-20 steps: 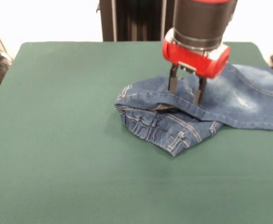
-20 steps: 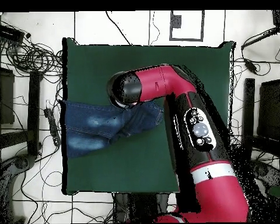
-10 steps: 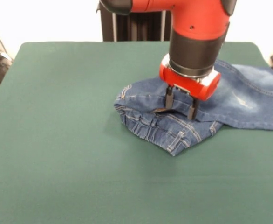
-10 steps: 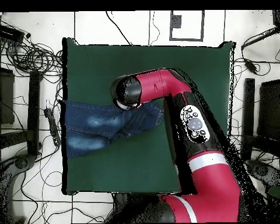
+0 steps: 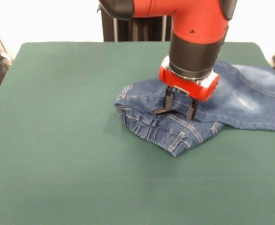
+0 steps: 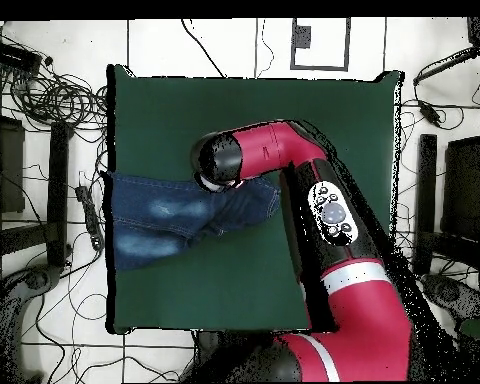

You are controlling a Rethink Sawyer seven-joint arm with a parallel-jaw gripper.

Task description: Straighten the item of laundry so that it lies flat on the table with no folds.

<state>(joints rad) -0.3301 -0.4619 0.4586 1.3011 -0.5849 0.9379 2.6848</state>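
Observation:
The item of laundry, a pair of blue jeans (image 5: 250,101), lies at the right of the green table (image 5: 72,154). Its waist end is folded over into a bunched heap, and the elastic waistband (image 5: 149,126) faces the front. The legs run off to the right edge. My gripper (image 5: 179,107) is down on the folded top layer with its two fingers apart, open, their tips pressing into the denim at the fold line. In the overhead view the arm's wrist (image 6: 220,160) covers the gripper, and the jeans (image 6: 159,215) reach the table's left edge (image 6: 112,200).
Bare green cloth stretches to the left and front of the jeans in the front view. Cables (image 6: 44,90) and dark stands (image 6: 59,190) lie on the floor around the table. The red arm (image 6: 334,230) crosses the table's right half in the overhead view.
The gripper has come down from above the jeans onto the folded layer and shifted slightly left. Its fingers stay apart. The jeans have barely moved.

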